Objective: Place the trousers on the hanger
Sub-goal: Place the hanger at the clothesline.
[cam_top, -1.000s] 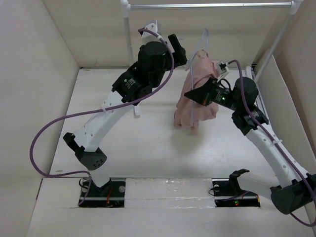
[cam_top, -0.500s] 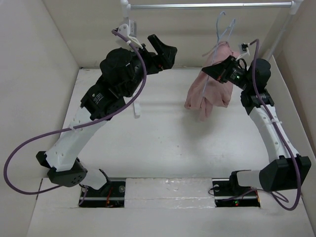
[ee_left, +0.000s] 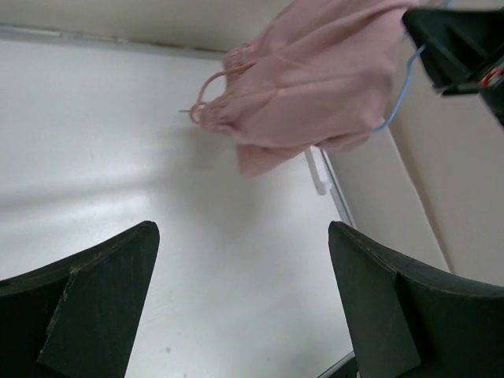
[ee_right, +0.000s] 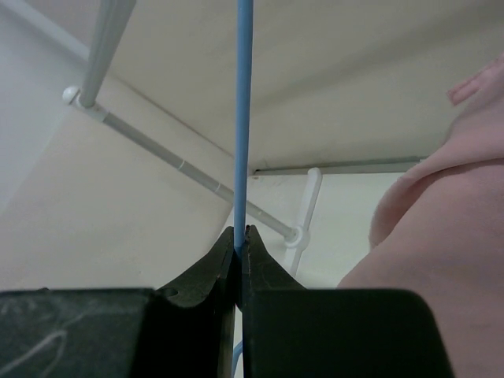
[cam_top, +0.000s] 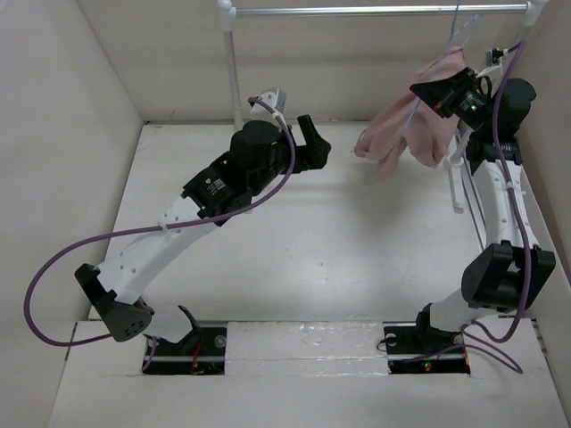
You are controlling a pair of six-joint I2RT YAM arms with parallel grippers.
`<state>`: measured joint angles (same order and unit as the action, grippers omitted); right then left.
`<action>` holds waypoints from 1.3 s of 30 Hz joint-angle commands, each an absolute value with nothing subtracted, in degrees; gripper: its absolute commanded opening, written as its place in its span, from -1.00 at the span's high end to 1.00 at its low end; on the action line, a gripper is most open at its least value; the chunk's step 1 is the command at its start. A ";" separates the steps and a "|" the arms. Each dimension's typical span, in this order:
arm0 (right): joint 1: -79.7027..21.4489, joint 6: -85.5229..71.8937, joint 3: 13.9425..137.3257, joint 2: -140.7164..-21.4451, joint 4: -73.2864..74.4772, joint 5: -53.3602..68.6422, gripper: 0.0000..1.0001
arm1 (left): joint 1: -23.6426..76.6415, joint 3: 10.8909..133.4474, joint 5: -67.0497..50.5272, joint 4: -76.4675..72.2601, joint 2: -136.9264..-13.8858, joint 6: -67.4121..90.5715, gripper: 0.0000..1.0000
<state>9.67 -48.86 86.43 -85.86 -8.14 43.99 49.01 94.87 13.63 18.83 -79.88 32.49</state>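
The dusty-pink trousers (cam_top: 400, 134) hang draped over the thin blue hanger (cam_top: 456, 34), lifted off the table at the back right, just below the rail. My right gripper (cam_top: 417, 90) is shut on the hanger's wire; in the right wrist view the blue wire (ee_right: 244, 118) runs straight up from the closed jaws (ee_right: 241, 235), with pink fabric (ee_right: 449, 236) at the right. My left gripper (cam_top: 318, 144) is open and empty, left of the trousers and apart from them. In the left wrist view (ee_left: 244, 299) it faces the trousers (ee_left: 315, 79) and a loop of hanger wire (ee_left: 402, 87).
A white and metal rail (cam_top: 375, 11) spans the back wall on upright posts (cam_top: 234, 62); it also shows in the right wrist view (ee_right: 157, 150). White walls enclose the table (cam_top: 294, 259) on the left, back and right.
My right arm has lifted the hanger with the trousers up and to the right, toward the rail. My left arm has drawn back from the rail and lowered toward the table's middle.
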 commanded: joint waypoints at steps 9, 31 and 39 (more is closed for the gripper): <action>17.13 -53.17 99.49 -96.06 -18.63 46.23 1.00 | 48.78 83.24 13.62 18.11 -70.14 36.29 -0.69; 24.17 -50.37 96.33 -97.91 -16.97 47.81 0.16 | 49.31 76.29 16.00 21.27 -64.95 37.00 -0.74; 24.17 -47.90 95.28 -95.98 -13.97 47.73 -0.17 | 49.31 77.08 15.21 21.89 -65.13 36.74 -0.74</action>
<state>23.99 -50.26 95.57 -100.05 -11.97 46.63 49.06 74.83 15.40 22.55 -66.22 37.36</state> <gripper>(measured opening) 0.556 0.872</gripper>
